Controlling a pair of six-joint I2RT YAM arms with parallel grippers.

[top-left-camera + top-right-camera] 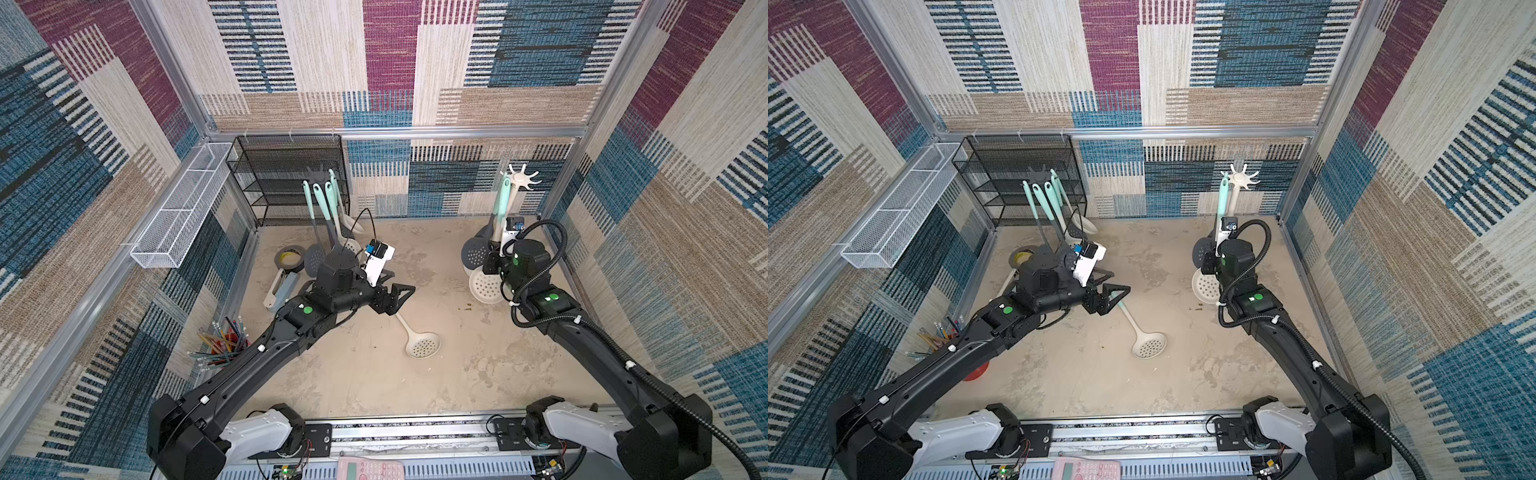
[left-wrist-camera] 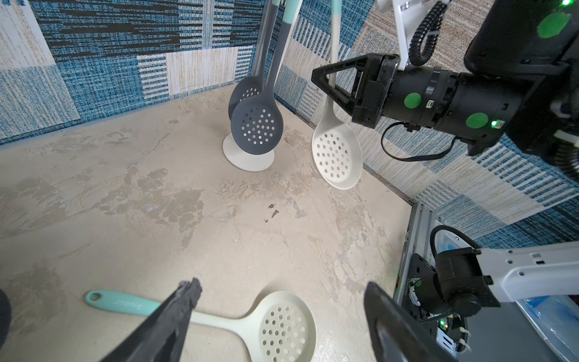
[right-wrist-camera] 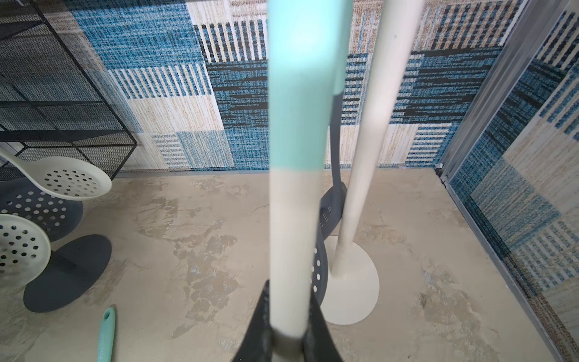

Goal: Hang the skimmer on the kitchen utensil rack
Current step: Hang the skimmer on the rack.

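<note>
We show the right gripper point(image 2: 327, 80) clamped on the pale shaft of a cream skimmer point(image 2: 336, 156), which it holds upright, bowl down, at about 2 o'clock on the table point(image 1: 374, 397). The skimmer's mint handle rises just beside the white utensil rack point(image 1: 521, 179), on the pole's 9 o'clock side. We cannot tell whether the handle's eye sits on a hook. Two grey skimmers point(image 2: 257, 127) hang from that rack, their bowls low near its round base.

The left gripper point(image 1: 400, 300) has its jaws wide apart and empty near the table's centre. It is above the handle of a second cream skimmer point(image 1: 423, 345), which lies flat with its bowl toward 5 o'clock.

At 10 o'clock a dark rack point(image 3: 67, 275) carries several more skimmers. Behind it, at 11 o'clock, is a black mesh shelf point(image 1: 286, 178). A tape roll point(image 1: 289, 258) lies at 9 o'clock and a pencil cup point(image 1: 222, 345) stands at 8 o'clock.
</note>
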